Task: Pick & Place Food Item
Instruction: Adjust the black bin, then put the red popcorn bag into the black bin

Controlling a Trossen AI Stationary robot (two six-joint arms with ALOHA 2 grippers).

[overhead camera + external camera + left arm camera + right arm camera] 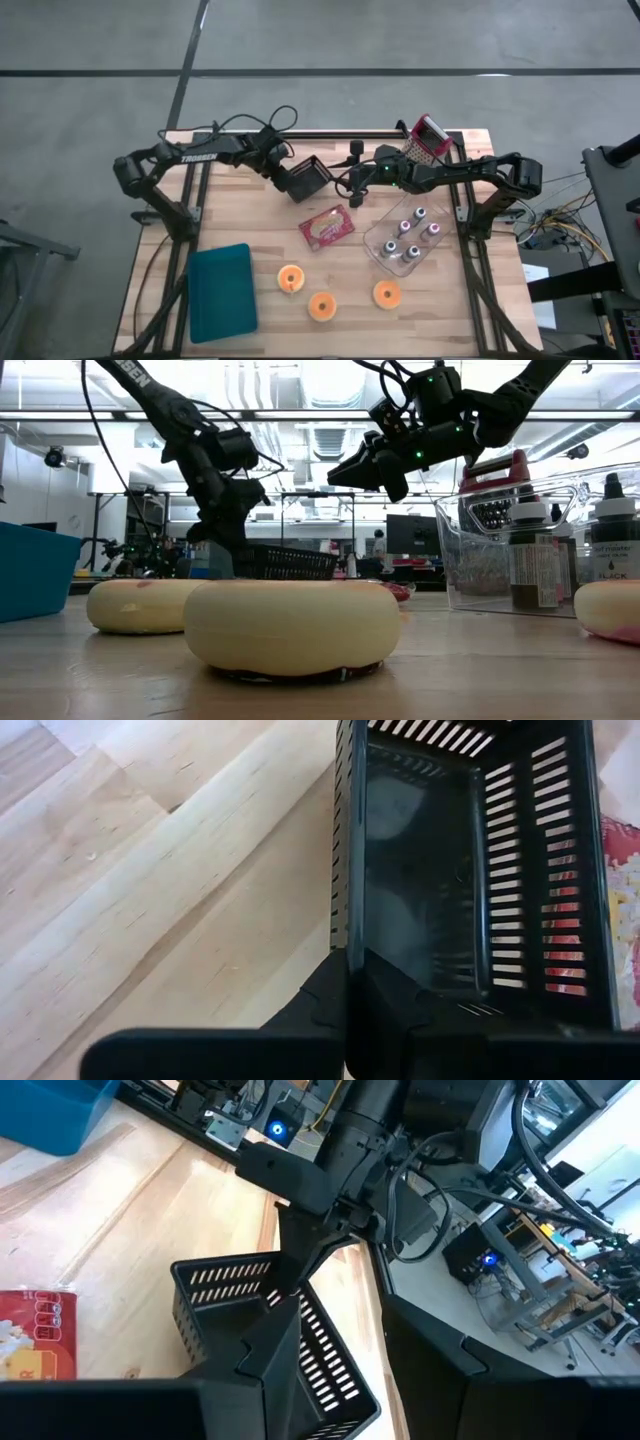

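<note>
A black slotted basket is at the table's far middle. It also shows in the low view and the right wrist view. My left gripper is shut on one of its walls. My right gripper is open and empty. It hangs just right of the basket and above it in the low view. A red food packet lies flat on the table in front of the basket. Three round donuts lie nearer the front edge. My left gripper pinches one slotted wall of the basket at its rim. One finger is inside the basket and one is outside. The fingers come slanting down from the table's left. The donut in the low view hides the basket's underside.
A teal tray lies at the front left. A clear box with several small bottles stands at the right. A red grater stands at the far right. The bare wood between the packet and the tray is free.
</note>
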